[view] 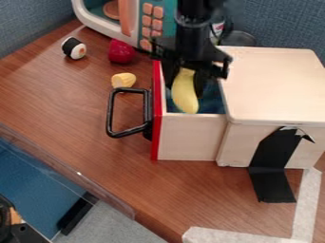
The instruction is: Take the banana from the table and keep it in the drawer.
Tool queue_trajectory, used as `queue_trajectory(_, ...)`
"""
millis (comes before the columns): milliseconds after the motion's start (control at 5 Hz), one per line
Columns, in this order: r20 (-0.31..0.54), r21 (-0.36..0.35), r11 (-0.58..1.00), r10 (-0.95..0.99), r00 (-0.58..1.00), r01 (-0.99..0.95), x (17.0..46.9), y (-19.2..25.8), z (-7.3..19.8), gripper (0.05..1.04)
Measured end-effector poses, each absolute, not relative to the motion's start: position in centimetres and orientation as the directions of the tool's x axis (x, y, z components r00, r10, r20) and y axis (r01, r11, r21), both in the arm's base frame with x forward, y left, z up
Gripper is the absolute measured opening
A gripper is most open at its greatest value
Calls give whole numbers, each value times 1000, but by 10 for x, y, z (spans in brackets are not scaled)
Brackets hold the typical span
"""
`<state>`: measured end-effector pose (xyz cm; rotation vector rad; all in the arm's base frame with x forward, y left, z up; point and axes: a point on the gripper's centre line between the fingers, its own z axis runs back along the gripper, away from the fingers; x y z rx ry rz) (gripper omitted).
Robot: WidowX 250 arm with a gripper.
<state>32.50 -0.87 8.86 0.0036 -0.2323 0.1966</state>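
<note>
The gripper (185, 77) is closed on the upper end of the banana (185, 97), positioned upright at the opening of the extended drawer (190, 137). Lateral room is narrow toward the red front panel (156, 118), wider toward the cabinet (273, 85). The handle (110, 111) projects toward the surface's (76, 128) lower-left edge.

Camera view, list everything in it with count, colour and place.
Banana: one, yellow, between gripper fingers, at drawer opening
Drawer: one, wooden, red front, open
Handle: one, black, drawer front
Cabinet: one, pale wood, right
Sushi roll: one, black and white, upper left
Round toy: one, red, near microwave
Corn piece: one, yellow, above handle
Microwave: one, white and teal, top
Black tape: one strip, cabinet front
White tape: two strips, lower right
Table: one, brown, beneath
Gripper: one, black, above drawer
Arm: one, black, top
</note>
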Motion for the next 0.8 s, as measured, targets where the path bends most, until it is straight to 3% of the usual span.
queue_trajectory(200, 214, -30, 996, 85, 973, -80, 323, -2, 88, 905)
queue_trajectory(400, 203, -82, 988, 145, 969, -130, 317, 15, 99, 1005)
queue_trajectory(800, 322, -148, 975, 204, 924, -164, 298, 75, 163, 1001)
